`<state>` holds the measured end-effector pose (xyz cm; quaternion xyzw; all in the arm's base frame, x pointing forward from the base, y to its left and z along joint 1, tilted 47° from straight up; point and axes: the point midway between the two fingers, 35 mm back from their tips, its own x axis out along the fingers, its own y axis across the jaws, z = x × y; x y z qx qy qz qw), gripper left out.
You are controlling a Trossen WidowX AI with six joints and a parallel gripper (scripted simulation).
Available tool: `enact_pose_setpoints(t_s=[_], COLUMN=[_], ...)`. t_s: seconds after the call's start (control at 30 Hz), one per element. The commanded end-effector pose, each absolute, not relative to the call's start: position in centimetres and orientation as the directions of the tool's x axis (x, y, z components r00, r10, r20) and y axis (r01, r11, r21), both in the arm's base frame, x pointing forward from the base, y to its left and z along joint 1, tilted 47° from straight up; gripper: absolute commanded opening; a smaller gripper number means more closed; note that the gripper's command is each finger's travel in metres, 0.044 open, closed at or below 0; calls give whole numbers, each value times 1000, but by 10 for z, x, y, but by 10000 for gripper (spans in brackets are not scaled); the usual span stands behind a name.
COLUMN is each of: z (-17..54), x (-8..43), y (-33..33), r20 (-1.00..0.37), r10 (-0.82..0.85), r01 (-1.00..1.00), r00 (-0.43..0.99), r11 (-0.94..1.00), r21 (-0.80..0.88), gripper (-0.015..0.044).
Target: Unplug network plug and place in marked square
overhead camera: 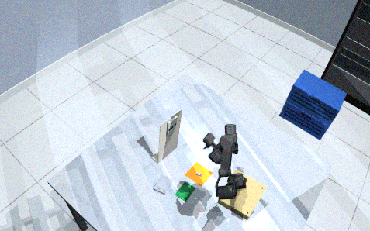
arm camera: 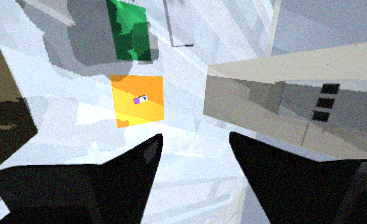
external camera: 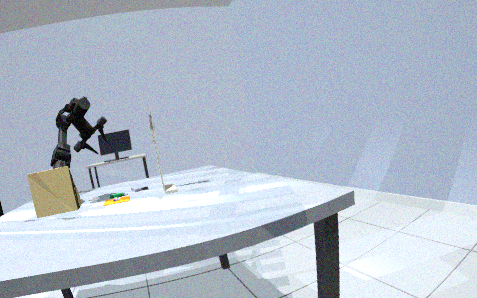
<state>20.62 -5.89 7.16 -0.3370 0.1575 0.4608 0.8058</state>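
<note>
The plug [overhead camera: 198, 174] [arm camera: 138, 101], small, white and purple, lies on the orange square [overhead camera: 192, 175] [external camera: 117, 201] [arm camera: 122, 86], near its middle and inside its edges. My gripper [overhead camera: 208, 150] [external camera: 102, 147] [arm camera: 195, 137] is open and empty. It hangs well above the table, between the arm's base and the panel, apart from the plug. The upright panel [overhead camera: 168, 149] [external camera: 157, 155] [arm camera: 240, 97] stands to the right in the wrist view. Three dark socket openings [arm camera: 325, 103] show in it with no plug seen in them.
A green square piece [overhead camera: 185, 191] [external camera: 118, 195] [arm camera: 132, 32] and a flat grey piece [overhead camera: 162, 184] [arm camera: 180, 22] lie beside the orange square. A wooden block [overhead camera: 251, 191] [external camera: 51, 192] stands by the arm's base. The panel is the nearest tall thing to my fingers.
</note>
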Motion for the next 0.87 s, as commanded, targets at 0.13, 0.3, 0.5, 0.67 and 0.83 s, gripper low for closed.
enact_pose_setpoints(t_s=[0.13, 0.3, 0.5, 0.67, 0.83], z=[73, 73, 73, 73, 73], x=[207, 207, 207, 207, 207], y=[-60, -60, -60, -60, -60], r20=[-567, -567, -567, -567, -567], r10=[635, 635, 635, 635, 635], r01=[-849, -849, -849, -849, -849], r00=[525, 525, 525, 525, 525], r11=[341, 341, 341, 341, 341], r21=[-404, -404, -404, -404, -404], gripper=[440, 440, 440, 440, 440])
